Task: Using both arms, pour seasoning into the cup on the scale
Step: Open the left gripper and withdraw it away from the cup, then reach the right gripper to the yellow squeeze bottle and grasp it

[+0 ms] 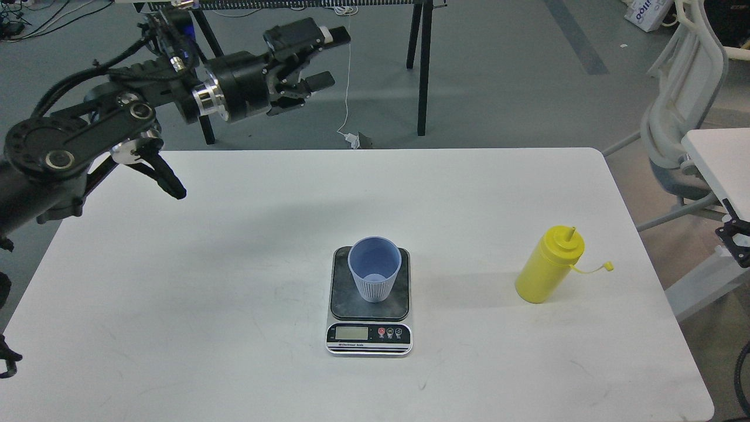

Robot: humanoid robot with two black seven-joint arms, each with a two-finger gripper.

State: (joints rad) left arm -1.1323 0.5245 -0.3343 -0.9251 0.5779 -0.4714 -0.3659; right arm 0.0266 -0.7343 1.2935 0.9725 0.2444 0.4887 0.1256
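Note:
The pale blue ribbed cup (375, 276) stands upright and empty on the dark platform of the scale (369, 340), at the table's middle front. The yellow squeeze bottle (549, 266) stands upright to the right, with its tethered cap (609, 266) hanging off to the side. My left gripper (319, 67) is raised high at the back left, far from the cup, open and empty. Only a small black part of my right gripper (735, 233) shows at the right edge, well right of the bottle; its fingers cannot be told apart.
The white table (234, 293) carries only the scale, cup and bottle. Black trestle legs (425, 70) stand behind it on the grey floor. A white chair (685, 105) and a second white table (720, 158) are at the right.

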